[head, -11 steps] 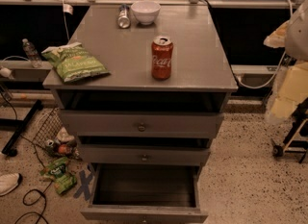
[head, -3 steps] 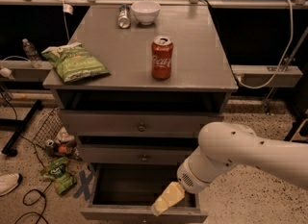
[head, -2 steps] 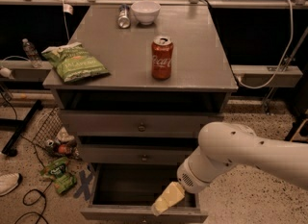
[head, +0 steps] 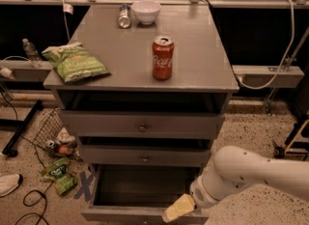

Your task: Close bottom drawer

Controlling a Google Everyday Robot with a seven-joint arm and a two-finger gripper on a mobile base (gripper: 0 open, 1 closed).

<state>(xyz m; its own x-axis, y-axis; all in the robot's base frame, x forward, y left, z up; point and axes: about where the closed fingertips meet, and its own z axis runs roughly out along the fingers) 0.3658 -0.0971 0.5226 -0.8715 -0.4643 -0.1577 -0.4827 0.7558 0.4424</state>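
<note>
Since the bottom drawer [head: 118,214], the lowest grey wooden one with the plain flat front, stands pulled well out at the foot of the cabinet with its dark inside open to view, the closing is not yet done. Its front runs along the lower edge of the view, so I cannot make out its knob. My gripper [head: 179,208], pale yellow at the end of the white arm [head: 241,171], sits at the right end of that front, either touching it or just short of it. I cannot tell which, but the gripper is spread.

I judge that I should press flat on the front face, nearer its middle than its right corner, so the drawer runs straight and does not skew and jam. A steady, level push towards the cabinet should serve, and no grasp is needed. I should stop once the front sits under the grey middle drawer [head: 145,157], which stands a little out, as does the wide top drawer [head: 142,125]. I should finish gently, because on the grey worktop [head: 203,69] a red cola can [head: 162,57] stands upright and a slam could shake it.
</note>
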